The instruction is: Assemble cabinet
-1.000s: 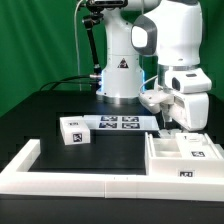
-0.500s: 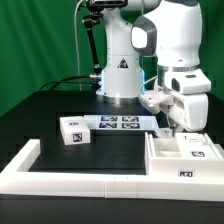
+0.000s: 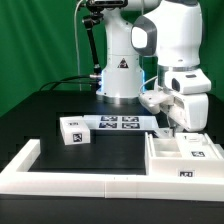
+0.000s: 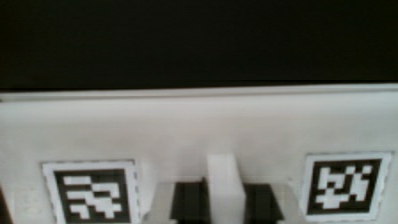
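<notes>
The cabinet (image 3: pixel 186 152) sits on the bench (image 3: pixel 50 105) at the exterior view's right, against the low wall (image 3: pixel 80 180); the claw (image 3: pixel 168 127) hangs at its back edge, and it is clenched

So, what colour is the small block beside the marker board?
The small block is white with black-and-white square tags; exterior view shows it best.

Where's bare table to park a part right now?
Free: black table between the small block, the marker board and the low wall; also beside the robot base, on the exterior view's left. Crowded: the exterior view's right, end effector over the cabinet.
</notes>
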`<state>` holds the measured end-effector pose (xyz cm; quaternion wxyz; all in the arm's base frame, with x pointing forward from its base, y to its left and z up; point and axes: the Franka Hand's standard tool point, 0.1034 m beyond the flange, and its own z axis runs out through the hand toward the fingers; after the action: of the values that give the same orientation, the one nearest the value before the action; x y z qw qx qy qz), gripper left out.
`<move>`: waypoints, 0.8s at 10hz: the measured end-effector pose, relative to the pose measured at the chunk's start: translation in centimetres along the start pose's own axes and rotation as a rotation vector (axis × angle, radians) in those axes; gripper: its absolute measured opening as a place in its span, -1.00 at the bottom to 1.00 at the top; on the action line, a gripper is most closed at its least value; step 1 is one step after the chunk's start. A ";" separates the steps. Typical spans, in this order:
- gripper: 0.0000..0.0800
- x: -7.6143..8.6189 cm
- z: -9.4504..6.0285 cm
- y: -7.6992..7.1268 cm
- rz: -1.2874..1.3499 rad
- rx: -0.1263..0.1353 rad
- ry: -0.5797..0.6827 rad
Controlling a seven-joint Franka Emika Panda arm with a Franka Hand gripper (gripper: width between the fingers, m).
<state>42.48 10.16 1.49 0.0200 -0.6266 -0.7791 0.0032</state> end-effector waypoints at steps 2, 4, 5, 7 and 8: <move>-0.83 -1.3 -1.3 -0.5 0.065 0.042 -0.039; -0.83 -2.5 -2.4 -0.9 0.129 0.062 -0.059; -0.83 -2.8 -2.5 -0.9 0.132 0.060 -0.060; -0.83 -2.5 -2.4 -0.7 0.130 0.032 -0.047; -0.83 -2.6 -2.4 -0.8 0.127 0.038 -0.049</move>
<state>42.36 7.43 3.80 0.0122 -0.6741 -0.7377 0.0345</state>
